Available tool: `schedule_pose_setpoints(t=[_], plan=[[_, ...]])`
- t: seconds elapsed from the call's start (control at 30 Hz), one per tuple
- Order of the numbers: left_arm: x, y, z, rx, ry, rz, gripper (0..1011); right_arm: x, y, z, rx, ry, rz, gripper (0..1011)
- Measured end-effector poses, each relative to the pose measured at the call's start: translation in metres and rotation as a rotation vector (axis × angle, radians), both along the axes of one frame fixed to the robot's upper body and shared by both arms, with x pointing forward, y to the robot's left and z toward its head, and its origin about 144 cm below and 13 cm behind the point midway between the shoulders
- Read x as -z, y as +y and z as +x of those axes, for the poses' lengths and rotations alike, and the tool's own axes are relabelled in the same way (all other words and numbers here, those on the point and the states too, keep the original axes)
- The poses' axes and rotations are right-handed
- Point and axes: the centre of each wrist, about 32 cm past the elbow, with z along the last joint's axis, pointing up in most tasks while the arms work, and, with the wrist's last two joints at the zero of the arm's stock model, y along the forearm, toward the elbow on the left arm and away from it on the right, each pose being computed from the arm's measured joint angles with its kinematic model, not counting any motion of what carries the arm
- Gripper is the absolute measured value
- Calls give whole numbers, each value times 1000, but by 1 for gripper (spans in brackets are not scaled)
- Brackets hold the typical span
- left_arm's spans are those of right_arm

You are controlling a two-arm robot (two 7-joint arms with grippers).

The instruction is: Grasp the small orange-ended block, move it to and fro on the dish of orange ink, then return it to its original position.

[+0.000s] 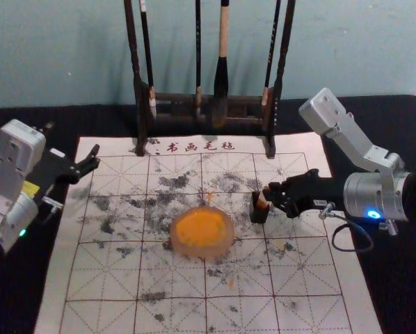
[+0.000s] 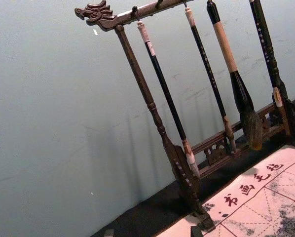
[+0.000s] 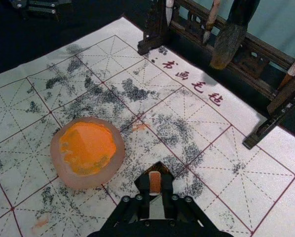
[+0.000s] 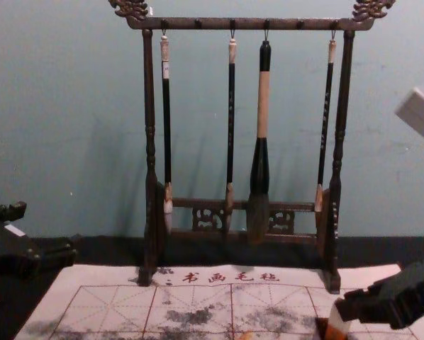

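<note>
Lt. blue wall [image 1: 55, 56]; blk table [image 1: 403, 115], prob. cloth.

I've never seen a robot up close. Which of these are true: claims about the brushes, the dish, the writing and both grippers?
1. Four brushes hang from the dark rack. True.
2. The right gripper is empty. False: its fingers are shut on the small block.
3. The dish rests on the mat. True.
4. The left gripper holds a brush. False: its fingers are open, with nothing between them.
5. The writing is on the side of the mat nearer the rack. True.
6. The ink is black. False: it is orange.
</note>
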Motion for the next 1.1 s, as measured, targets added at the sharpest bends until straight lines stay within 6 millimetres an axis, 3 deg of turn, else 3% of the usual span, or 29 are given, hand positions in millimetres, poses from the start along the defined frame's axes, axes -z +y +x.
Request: schedule_pose_setpoints(t=[0.17, 0.53, 0.87, 0.97, 1.1], plan=[[0, 0, 0, 0, 0, 0, 1001, 0, 0, 0, 0, 0, 0, 260], [0, 0, 0, 0, 0, 0, 1001, -1, 0, 0, -1, 0, 2, 659], [0, 0, 0, 0, 0, 0, 1001, -1, 0, 0, -1, 0, 2, 929], [0, 0, 0, 0, 0, 0, 1001, -1, 0, 0, -1, 0, 3, 1003], [0, 0, 0, 0, 0, 0, 1001, -2, -5, -4, 0, -45, 69, 1003]])
